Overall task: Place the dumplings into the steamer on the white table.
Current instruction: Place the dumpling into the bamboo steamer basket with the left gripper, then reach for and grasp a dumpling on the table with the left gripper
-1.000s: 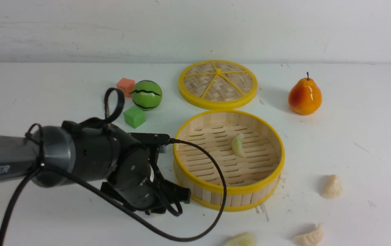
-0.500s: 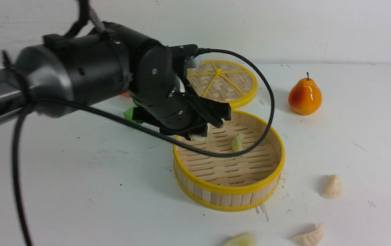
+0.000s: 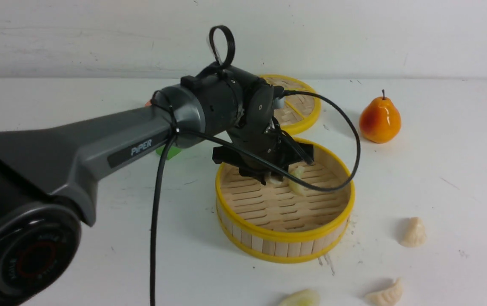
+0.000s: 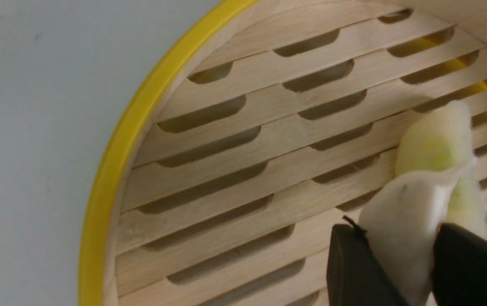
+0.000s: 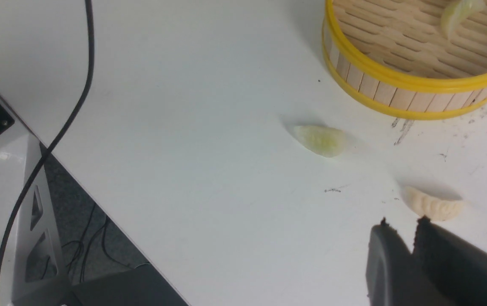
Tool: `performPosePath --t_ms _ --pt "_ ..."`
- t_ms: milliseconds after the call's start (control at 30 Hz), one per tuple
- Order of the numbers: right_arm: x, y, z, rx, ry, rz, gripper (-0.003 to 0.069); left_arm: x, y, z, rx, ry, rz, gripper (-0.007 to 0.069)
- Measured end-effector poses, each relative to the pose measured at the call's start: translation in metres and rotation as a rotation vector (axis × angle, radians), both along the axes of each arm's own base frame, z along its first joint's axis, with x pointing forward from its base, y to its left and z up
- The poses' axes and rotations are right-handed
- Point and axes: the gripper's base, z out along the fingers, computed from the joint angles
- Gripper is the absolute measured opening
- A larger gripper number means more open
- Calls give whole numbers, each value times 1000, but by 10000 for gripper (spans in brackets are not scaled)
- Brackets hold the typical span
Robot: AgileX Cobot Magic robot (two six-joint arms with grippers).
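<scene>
The left gripper (image 3: 274, 175) hangs low inside the steamer (image 3: 286, 236), its jaws closed partway on a white dumpling (image 4: 400, 212) pinched across its thin body. That dumpling hangs right above the slatted floor, touching or nearly touching the greenish dumpling (image 3: 297, 180) that lies inside. The release looks to need only a straight drop, perhaps nudged a little aside from its neighbour. Three more dumplings lie on the table (image 3: 439, 170) on the robot's right, so the right arm is nearer to them. The right gripper (image 5: 403, 225) is empty, with only a thin slit between its jaws. A cream dumpling (image 5: 434, 206) lies just past its tips, its long axis roughly across them, so a wrist turn seems likely
</scene>
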Motion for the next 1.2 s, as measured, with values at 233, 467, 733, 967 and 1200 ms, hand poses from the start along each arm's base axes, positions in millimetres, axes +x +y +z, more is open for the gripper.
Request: performPosePath --t_ms 233,467,733,967,1200 --pt "3 -5 -2 -62 -29 -25 95 4 -2 -23 33 34 -2 236" --pt "3 -6 -2 -72 -31 -28 97 0 1 -7 39 26 -2 384" --pt "4 -6 -2 -83 -36 -32 104 -35 27 80 111 -12 -131 444" --pt "8 -15 -4 -158 -58 -107 104 -75 46 118 177 59 -354 444" --pt "2 -31 -3 -173 -58 -265 107 -115 24 91 160 150 -671 444"
